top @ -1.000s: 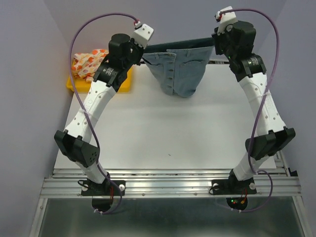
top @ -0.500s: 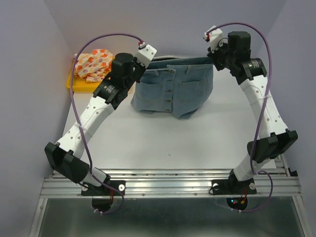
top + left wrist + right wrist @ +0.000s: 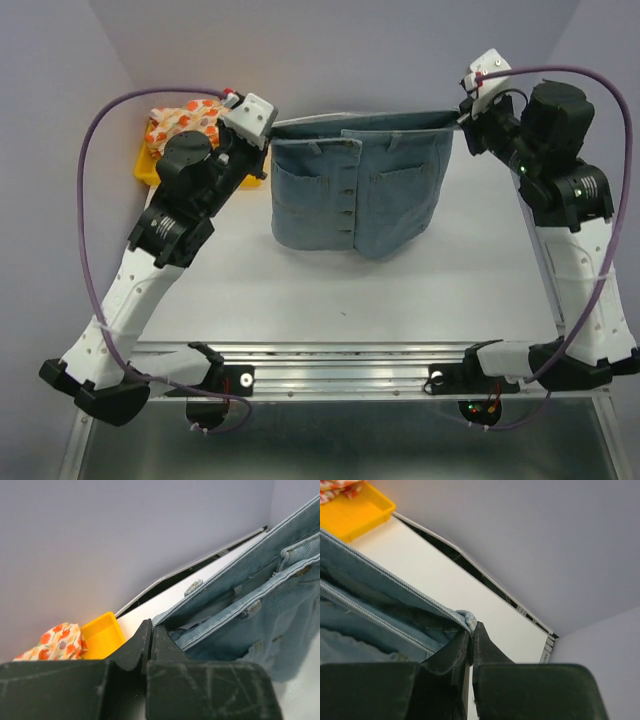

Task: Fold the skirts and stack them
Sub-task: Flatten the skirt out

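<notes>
Denim is the cloth of one of the two skirts: the denim skirt (image 3: 355, 190) hangs spread wide above the far half of the counter (image 3: 330, 290), its waistband stretched level between the two arms. Its front faces the near edge and shows one row of buttons down the middle and two pockets, one on each side. Whether its hem touches the counter I cannot tell.

Each of the two end effectors grips one top corner. The left end effector (image 3: 150, 630) has its fingers pressed together on the waistband's left end. The right end effector (image 3: 472, 632) is likewise pinched tight on the waistband's right end, with a small fold of denim bunched at its tips.

The second skirt, the spotted skirt (image 3: 185, 118), white with orange and red spots, lies crumpled in the single yellow tray (image 3: 148, 165) at the far left corner of the counter. From above, the left arm's wrist covers part of that tray and of the spotted skirt. Two purple cables (image 3: 95, 210) loop out, one from each arm.
</notes>
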Robot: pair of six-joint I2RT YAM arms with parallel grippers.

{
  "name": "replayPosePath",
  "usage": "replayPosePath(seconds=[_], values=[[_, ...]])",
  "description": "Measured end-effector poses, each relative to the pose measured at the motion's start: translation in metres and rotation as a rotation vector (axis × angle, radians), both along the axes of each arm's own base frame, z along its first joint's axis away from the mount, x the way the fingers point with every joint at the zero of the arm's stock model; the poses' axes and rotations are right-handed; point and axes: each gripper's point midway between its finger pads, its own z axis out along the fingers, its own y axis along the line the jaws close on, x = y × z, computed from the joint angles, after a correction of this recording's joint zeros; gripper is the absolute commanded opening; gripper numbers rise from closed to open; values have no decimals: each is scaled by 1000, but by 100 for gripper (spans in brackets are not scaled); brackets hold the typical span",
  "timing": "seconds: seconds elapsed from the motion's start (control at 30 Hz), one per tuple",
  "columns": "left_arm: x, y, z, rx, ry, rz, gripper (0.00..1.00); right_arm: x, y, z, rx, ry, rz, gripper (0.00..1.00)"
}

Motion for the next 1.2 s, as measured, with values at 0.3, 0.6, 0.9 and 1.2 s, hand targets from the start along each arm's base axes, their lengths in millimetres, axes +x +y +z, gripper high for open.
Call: replayPosePath(seconds=[0.3,0.6,0.9,1.2], values=[[60,-8,-38,70,134,119,0,81,-6,-35,-36,113,-136,1],[-30,3,-35,-36,110,-54,0,-41,-1,-16,-6,74,56,1],[-107,19,-7,-91,46,-213,0,-114,16,6,40,45,251,1],[-53,10,-49,-9,232,-119,0,-42,16,-64,-26,237,152,7]])
